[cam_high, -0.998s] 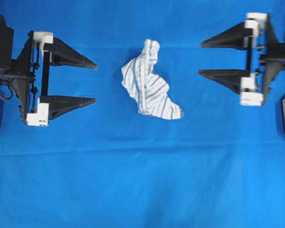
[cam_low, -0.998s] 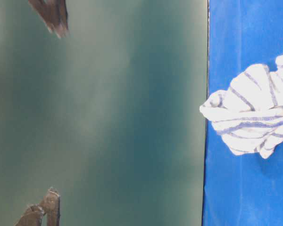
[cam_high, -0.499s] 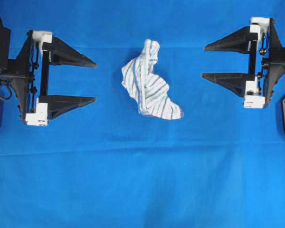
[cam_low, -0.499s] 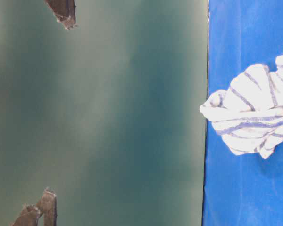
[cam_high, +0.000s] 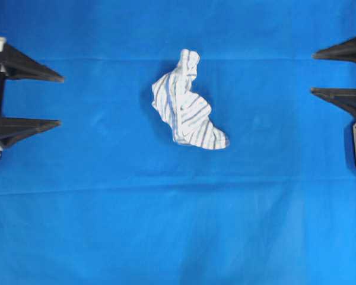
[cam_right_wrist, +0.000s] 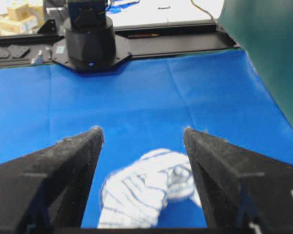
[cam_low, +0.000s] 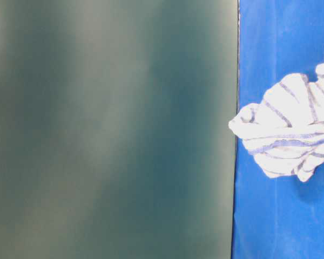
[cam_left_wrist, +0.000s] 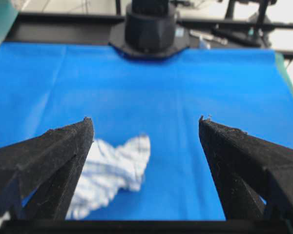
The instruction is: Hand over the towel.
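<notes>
Blue cloth [cam_high: 178,225]: covers the whole table
Left gripper [cam_high: 53,101]: at left edge, fingers spread wide, holding nothing
Right gripper [cam_high: 317,73]: at right edge, fingers spread, holding nothing
Towel [cam_high: 187,107]: crumpled at centre, midway between grippers, untouched

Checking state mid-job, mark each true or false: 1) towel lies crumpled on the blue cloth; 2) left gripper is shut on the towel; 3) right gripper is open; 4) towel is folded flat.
1) True: the towel lies crumpled mid blue cloth.
2) False: the left gripper is open, empty, well clear of the towel.
3) True: the right gripper fingers stand spread.
4) False: it is bunched up.
</notes>
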You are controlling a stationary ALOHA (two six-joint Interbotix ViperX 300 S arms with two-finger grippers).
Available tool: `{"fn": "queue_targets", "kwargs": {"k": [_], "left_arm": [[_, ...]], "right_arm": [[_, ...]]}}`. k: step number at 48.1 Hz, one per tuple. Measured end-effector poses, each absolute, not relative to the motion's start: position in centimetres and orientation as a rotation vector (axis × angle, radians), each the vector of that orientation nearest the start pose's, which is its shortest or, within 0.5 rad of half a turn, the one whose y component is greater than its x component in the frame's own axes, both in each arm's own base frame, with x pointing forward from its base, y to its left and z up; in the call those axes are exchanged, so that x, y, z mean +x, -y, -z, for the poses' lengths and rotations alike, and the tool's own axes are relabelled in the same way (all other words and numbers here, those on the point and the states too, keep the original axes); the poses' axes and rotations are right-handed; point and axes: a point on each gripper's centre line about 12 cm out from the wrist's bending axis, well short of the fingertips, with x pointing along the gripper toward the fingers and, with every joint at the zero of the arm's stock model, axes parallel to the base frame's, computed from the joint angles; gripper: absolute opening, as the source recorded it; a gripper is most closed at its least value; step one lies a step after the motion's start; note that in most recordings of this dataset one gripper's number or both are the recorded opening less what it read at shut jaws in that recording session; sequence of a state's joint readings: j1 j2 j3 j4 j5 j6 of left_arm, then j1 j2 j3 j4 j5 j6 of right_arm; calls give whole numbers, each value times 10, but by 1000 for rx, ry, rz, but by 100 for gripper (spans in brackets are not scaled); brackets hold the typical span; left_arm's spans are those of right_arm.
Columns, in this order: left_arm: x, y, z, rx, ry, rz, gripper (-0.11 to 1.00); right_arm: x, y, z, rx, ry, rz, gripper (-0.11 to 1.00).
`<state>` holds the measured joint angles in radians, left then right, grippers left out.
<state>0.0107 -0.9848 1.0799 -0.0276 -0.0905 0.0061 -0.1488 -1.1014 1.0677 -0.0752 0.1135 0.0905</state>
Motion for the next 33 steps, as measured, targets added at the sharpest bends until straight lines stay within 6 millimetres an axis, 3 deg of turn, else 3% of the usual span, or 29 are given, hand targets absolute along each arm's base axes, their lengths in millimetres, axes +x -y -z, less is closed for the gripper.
{"fn": "queue_targets", "kwargs": {"k": [13, 27, 33], "left_arm": [[156, -2, -278, -23, 28, -12, 91], [134, -2, -231, -35, 12, -12, 90], [131, -2, -222, -40, 5, -12, 90]], "right_arm": [[140, 22, -276, 23, -58, 159, 68], [133, 20, -238, 33, -33, 151, 68], [136, 21, -231, 42, -32, 152, 68]]}}
